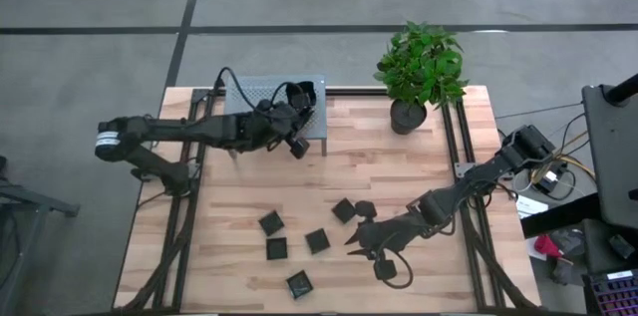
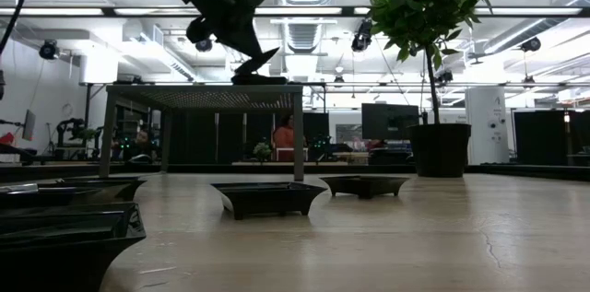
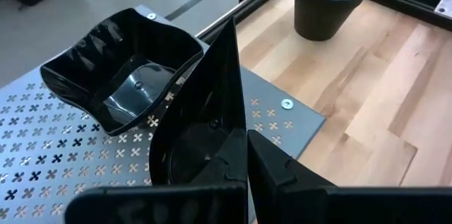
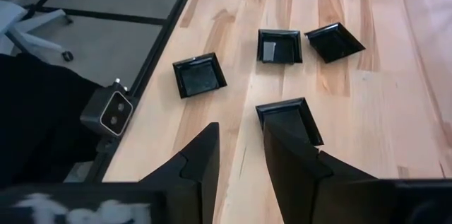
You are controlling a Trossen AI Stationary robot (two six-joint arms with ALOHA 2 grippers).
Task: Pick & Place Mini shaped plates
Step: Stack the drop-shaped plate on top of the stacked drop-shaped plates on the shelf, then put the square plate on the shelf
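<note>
Left gripper (image 3: 247, 155) clenched on square mini plate (image 3: 205, 111), held tilted above perforated metal stand (image 3: 42, 160). Right gripper (image 4: 240, 150) fingers parted, another square plate (image 4: 289, 119) below one fingertip on wooden table (image 4: 381, 125).

The mini shaped plates (image 1: 271, 222) are showing glossy black, catching pale highlights on their rims. The table (image 1: 249, 186) is showing light blond wood with darker grain streaks, framed by black rails. The raised platform (image 3: 42, 146) at the far left is gleaming silver-grey, punched all over with small cross-shaped holes. The plant (image 1: 422, 62) is showing bright green leaves above a black pot (image 3: 330, 1). Both arms are matte black.
</note>
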